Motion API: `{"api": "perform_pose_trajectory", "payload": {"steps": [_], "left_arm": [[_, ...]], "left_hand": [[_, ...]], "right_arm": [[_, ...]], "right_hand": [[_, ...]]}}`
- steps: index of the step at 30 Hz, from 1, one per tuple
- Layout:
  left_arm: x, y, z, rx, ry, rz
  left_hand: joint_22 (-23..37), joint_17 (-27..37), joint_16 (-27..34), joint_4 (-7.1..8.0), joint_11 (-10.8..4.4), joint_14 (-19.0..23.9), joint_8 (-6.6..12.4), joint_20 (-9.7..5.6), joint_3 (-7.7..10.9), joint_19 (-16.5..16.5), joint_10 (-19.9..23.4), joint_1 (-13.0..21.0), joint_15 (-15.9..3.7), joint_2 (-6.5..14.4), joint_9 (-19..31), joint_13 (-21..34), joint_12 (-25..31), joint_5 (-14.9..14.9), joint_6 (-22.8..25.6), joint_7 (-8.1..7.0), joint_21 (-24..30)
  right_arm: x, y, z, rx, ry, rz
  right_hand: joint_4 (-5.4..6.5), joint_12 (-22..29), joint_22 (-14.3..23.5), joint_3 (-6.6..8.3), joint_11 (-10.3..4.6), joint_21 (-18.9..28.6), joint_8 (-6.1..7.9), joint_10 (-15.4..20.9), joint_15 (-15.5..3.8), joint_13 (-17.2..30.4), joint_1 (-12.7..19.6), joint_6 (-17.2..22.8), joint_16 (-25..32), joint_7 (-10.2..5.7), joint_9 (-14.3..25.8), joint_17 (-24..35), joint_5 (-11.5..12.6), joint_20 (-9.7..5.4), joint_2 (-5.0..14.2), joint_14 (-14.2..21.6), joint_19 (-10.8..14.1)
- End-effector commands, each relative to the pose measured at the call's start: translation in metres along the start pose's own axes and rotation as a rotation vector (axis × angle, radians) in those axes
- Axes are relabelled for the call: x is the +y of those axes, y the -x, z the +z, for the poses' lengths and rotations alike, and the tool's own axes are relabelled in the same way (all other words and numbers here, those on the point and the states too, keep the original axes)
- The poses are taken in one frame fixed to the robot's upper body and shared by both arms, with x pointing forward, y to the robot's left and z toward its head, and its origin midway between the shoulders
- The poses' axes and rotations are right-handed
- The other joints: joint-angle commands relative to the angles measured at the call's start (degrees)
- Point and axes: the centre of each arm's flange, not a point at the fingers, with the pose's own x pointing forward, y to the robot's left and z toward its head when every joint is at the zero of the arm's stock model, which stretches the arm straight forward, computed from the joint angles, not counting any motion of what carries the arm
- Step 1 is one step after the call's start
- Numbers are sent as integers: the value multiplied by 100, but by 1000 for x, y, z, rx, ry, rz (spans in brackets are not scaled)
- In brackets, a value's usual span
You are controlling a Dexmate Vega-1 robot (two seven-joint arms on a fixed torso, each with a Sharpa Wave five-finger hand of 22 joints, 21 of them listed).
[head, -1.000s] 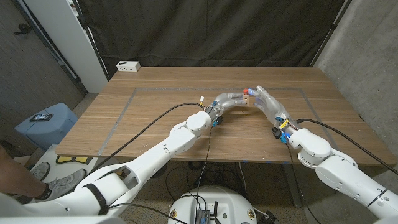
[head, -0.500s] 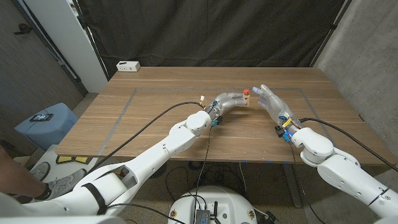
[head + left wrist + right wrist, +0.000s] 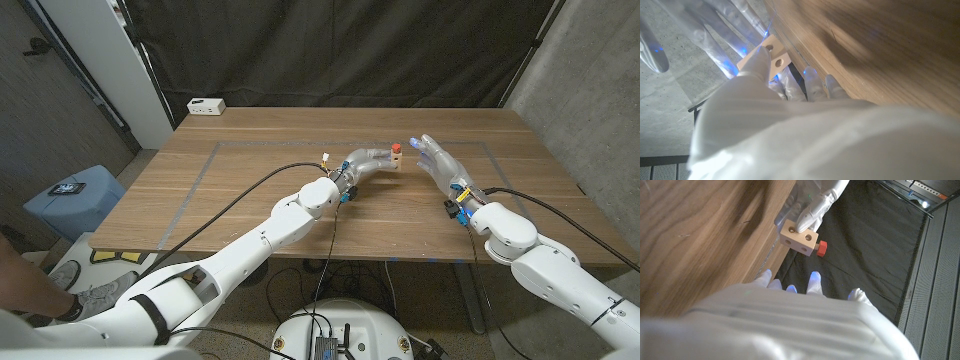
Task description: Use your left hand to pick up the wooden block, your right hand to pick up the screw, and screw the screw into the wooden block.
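The wooden block (image 3: pixel 798 238) is small, light and rigid, best pinched on its plain faces, clear of the holes. The left hand (image 3: pixel 368 160) pinches it just above the counter (image 3: pixel 250 200), the red screw (image 3: pixel 821 247) seated in its top. The right hand (image 3: pixel 440 165) holds nothing, fingers (image 3: pixel 815 278) spread, just beside the screw head.

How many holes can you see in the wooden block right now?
4, two on each of two faces of the wooden block, which the left robot hand holds; other faces may hide more.

One wooden block (image 3: pixel 399 159), one red screw (image 3: pixel 397 148), two hands.
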Motion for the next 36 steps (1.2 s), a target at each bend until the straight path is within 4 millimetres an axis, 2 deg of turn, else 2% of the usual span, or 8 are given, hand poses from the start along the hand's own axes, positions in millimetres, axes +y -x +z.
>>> {"api": "perform_pose_trajectory", "payload": {"steps": [1, 11, 36], "left_arm": [[-1, 1, -1, 6, -1, -1], [0, 0, -1, 8, -3, -2], [1, -4, -4, 14, 2, -4]], "left_hand": [[33, 8, 44, 32, -9, 14, 38, 18, 8, 28, 76, 20, -291, 23, 21, 13, 42, 40, 55, 14, 19], [33, 8, 44, 31, -8, 10, 34, 23, 4, 29, 92, 24, -296, 22, 21, 17, 49, 39, 52, 11, 19], [33, 10, 45, 33, -8, 7, 33, 22, -1, 30, 96, 27, -288, 28, 21, 26, 51, 41, 62, 19, 20]], "right_arm": [[0, -7, -4, 24, -10, 37], [2, -13, -6, 28, -17, 58], [8, -21, -3, 31, -5, 110]], "right_hand": [[22, -12, 28, 20, 55, -18, -14, -810, 76, 8, -76, -71, 26, -1, 26, 9, 30, 43, -12, -929, -15], [58, -18, 30, -6, 194, -25, 12, -928, 104, 8, -158, -190, 21, -16, 24, 22, 23, 72, -35, -988, -68], [110, -4, 31, -24, 215, -35, 48, -1006, 117, 8, -258, -238, 18, -61, 22, 32, 27, 100, -36, -1064, -161]]}}
